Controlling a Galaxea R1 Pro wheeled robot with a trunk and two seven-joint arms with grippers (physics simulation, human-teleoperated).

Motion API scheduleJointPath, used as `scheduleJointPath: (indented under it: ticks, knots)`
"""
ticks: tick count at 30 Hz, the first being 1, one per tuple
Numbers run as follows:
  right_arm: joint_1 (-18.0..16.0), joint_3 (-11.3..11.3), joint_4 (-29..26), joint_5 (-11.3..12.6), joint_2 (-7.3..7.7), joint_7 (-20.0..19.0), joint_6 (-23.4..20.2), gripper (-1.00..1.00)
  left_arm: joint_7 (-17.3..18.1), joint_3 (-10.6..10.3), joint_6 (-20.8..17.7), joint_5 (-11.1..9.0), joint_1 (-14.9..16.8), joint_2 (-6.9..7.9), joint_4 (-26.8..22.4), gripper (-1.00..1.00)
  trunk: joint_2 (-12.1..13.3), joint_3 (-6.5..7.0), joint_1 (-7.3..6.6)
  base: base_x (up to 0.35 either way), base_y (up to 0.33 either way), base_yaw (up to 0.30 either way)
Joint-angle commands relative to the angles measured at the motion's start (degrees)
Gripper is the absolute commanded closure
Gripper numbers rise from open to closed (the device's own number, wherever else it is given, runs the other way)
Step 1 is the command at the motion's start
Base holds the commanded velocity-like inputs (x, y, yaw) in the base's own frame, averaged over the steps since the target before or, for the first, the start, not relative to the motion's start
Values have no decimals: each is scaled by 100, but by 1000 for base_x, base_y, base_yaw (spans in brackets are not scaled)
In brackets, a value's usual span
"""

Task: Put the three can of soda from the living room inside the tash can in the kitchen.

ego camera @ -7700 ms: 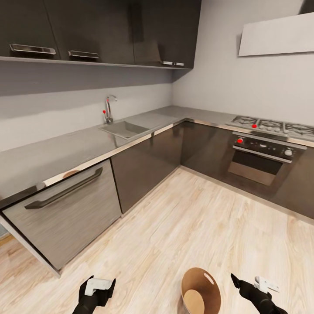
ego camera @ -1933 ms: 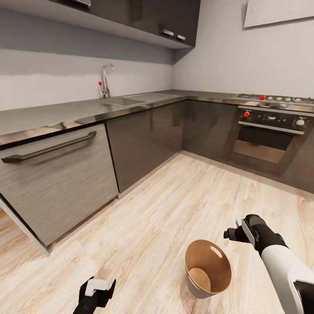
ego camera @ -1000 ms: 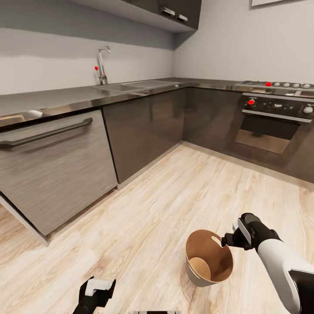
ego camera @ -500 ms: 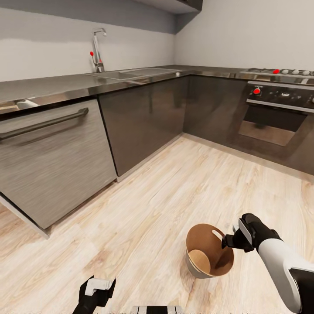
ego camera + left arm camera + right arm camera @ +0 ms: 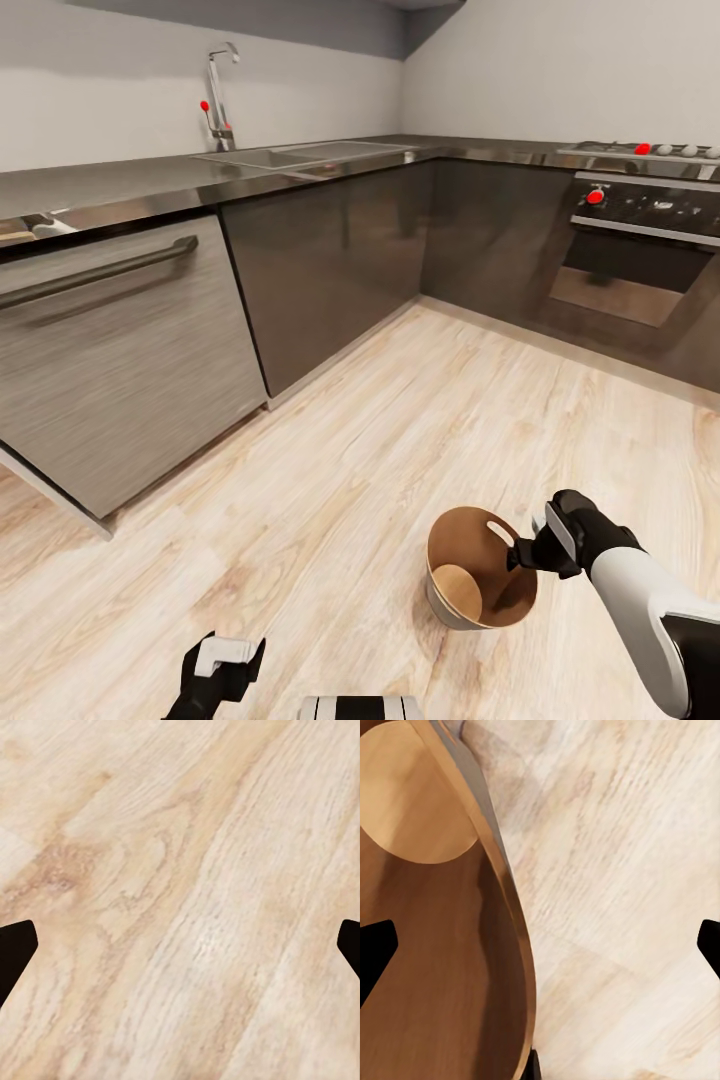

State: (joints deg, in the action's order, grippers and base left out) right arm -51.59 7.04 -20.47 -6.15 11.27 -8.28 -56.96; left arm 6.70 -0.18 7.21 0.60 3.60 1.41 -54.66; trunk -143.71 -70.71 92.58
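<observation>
Moved: right gripper (image 5: pixel 522 553) has closed in on the tan tapered cardboard trash can (image 5: pixel 455 610)'s rim.
Fingers: right wide astride rim; left gripper (image 5: pixel 222 672) wide, empty.
Risk: gripping the rim could tip the light bin.

Right arm reaches forward and low, white forearm running into a black wrist, and the right claw (image 5: pixel 527 552) sits at its tip with the wrist bent inward. In the right wrist view its two black fingers (image 5: pixel 375 945) stand spread wide apart, nothing gripped between them. Left claw (image 5: pixel 222 668) hangs low and close to the body, pointing down. In the left wrist view its fingers (image 5: pixel 13 952) are spread wide too, nothing held.
</observation>
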Motion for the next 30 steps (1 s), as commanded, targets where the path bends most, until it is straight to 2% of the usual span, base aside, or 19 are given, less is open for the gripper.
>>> scheduleJointPath:
  ticks: [1, 8, 25, 26, 30]
  knots:
    - [0, -2, 0, 0, 0, 0, 2, -100, 0, 2, 0, -3, 0, 0, -4, -100, 0, 0, 0, 0, 0, 0]
    - [0, -15, -1, -8, -4, -4, 8, -100, 1, 10, -2, -15, 0, 0, -23, -100, -8, -133, 15, 0, 0, 0]
    - [7, -18, -1, -9, -31, 1, 32, -100, 6, 20, -1, -17, -9, 9, -35, -100, -8, -133, 15, 0, 0, 0]
    - [8, -18, -1, -9, -33, 1, 33, 100, 4, 19, -1, -19, -9, 9, -35, -100, -8, -133, 15, 0, 0, 0]
    - [8, -18, -1, -9, -41, -2, 40, 100, 5, 18, -2, -18, -9, 9, -37, -100, -8, -133, 15, 0, 0, 0]
